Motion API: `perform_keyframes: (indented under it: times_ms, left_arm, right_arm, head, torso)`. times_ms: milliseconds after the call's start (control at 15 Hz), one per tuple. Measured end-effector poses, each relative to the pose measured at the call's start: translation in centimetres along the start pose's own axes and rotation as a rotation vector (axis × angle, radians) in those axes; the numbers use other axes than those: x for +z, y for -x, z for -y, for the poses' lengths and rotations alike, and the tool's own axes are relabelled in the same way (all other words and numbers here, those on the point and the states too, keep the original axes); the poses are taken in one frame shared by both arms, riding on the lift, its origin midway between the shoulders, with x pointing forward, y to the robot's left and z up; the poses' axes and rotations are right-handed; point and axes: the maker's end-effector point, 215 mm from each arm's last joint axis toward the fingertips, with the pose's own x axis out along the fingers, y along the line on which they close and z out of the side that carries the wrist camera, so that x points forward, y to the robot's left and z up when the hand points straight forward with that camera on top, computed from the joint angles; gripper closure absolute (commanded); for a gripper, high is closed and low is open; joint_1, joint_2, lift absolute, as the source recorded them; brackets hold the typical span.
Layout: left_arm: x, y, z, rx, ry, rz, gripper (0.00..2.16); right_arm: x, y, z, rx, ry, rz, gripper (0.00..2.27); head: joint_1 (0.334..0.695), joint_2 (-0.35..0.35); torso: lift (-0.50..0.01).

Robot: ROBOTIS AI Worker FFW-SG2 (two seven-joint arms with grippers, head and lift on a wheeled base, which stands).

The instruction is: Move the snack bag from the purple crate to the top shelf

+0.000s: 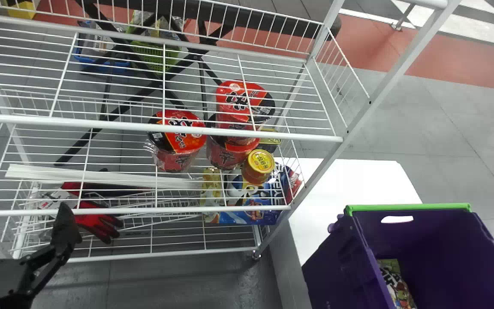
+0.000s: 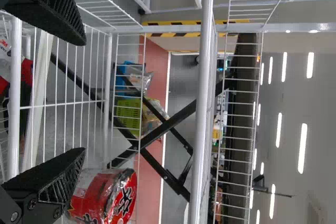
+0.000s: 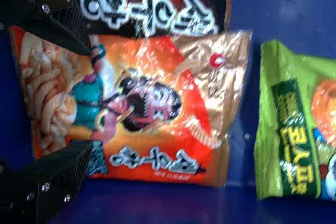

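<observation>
Well left of the purple crate (image 1: 337,266), the left gripper (image 1: 27,208) is holding its fingers wide apart, gripping nothing. Nearer the crate, red noodle cups (image 1: 178,150) are resting on the wire rack (image 1: 144,127). Inside the crate, the orange snack bag (image 3: 152,103) is lying near a green snack bag (image 3: 283,98); the right gripper (image 3: 90,98) is positioning widely spread, unloaded fingers over the orange bag.

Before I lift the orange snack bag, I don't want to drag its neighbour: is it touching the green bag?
Apart. The right wrist view shows a strip of crate floor between the orange snack bag and the green bag.
</observation>
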Motion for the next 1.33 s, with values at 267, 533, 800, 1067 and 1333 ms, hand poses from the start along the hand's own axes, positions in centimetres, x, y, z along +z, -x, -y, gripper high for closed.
perform_keyframes:
  times_ms: [267, 533, 800, 1067, 1333]
  left_arm:
    - [-0.5, -0.3, -0.1, -0.002, 0.004, -0.008, 0.09]
    - [-0.9, -0.4, -0.3, -0.003, 0.0, -0.016, 0.09]
    - [-1.2, -0.5, -1.1, -0.002, 0.0, -0.025, 0.09]
    - [-1.8, -0.9, -2.2, -0.007, 0.006, -0.034, 0.09]
    - [-2.3, -1.2, -2.5, -0.003, 0.018, -0.039, 0.09]
  right_arm:
    - [0.6, -0.7, 0.5, -0.031, 0.026, 0.017, 0.25]
    - [1.4, -1.8, -0.6, -0.016, 0.038, 0.024, 0.25]
    - [0.8, -2.8, -1.4, -0.003, 0.031, -0.006, 0.45]
    - [-0.5, -3.1, -1.9, 0.011, 0.006, -0.037, 1.65]
    - [-0.8, -2.8, -2.2, 0.024, -0.025, -0.05, 1.71]
  head:
    - [0.695, -0.35]
    - [0.695, -0.35]
    - [0.695, -0.35]
    - [0.695, -0.35]
    - [0.695, -0.35]
  torso:
    - [-0.451]
    - [-0.451]
    - [-0.451]
    - [-0.451]
    - [-0.451]
